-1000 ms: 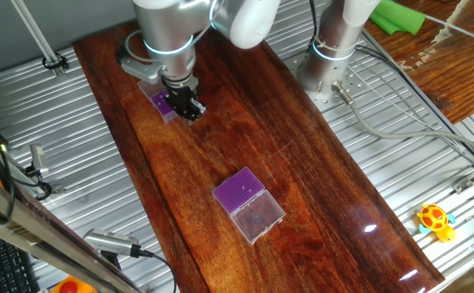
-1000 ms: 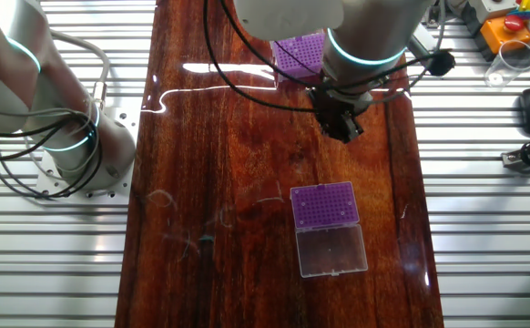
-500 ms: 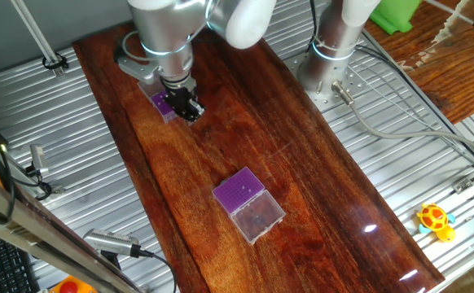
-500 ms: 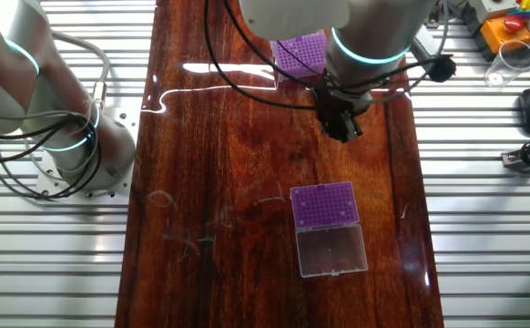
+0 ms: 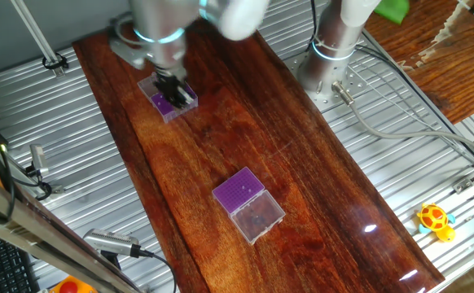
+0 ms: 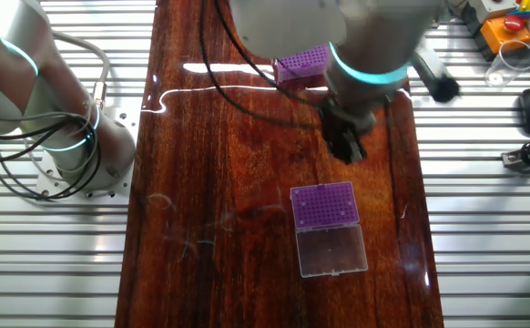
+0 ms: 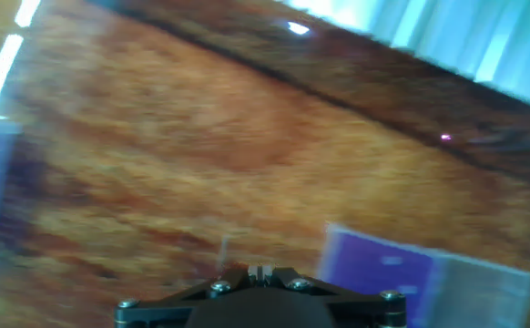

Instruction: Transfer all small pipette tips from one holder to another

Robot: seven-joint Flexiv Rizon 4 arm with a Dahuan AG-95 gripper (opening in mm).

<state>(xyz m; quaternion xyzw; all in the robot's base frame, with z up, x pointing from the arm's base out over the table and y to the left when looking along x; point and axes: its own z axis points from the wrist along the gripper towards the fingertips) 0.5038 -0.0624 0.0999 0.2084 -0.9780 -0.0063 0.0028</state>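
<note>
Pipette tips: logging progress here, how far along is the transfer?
Done: nothing I can confirm; tips in either holder are too small to count. In hand: gripper hovers between the two holders; blur hides whether it carries a tip. Left: cannot tell how many.

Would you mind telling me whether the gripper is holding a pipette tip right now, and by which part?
It cannot be told: the gripper is motion-blurred, and only a faint thin streak, possibly a tip, shows in the hand view.
</note>
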